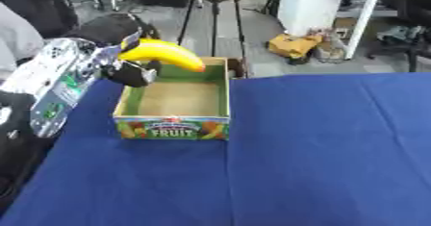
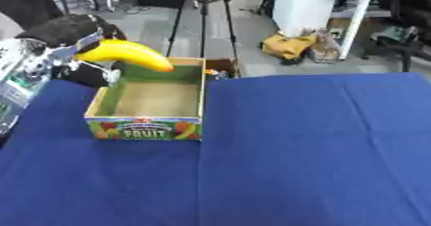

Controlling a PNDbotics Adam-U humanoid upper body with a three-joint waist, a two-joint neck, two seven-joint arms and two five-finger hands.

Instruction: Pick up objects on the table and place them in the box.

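Observation:
A yellow banana (image 1: 165,53) hangs over the far left corner of the cardboard fruit box (image 1: 173,127), its tip pointing right above the box's inside. My left hand (image 1: 118,32) is shut on the banana's left end, coming in from the left on a silver and black forearm. The box is open on top, brown inside with green inner walls, and nothing shows lying in it. It stands on the blue tablecloth (image 1: 320,148) at the left. My right hand shows in neither view.
Beyond the table's far edge lie a grey floor, a tripod (image 1: 215,8), a white panel (image 1: 311,4) and a yellow bag (image 1: 293,44). A small dark object (image 1: 236,67) sits just behind the box's far right corner.

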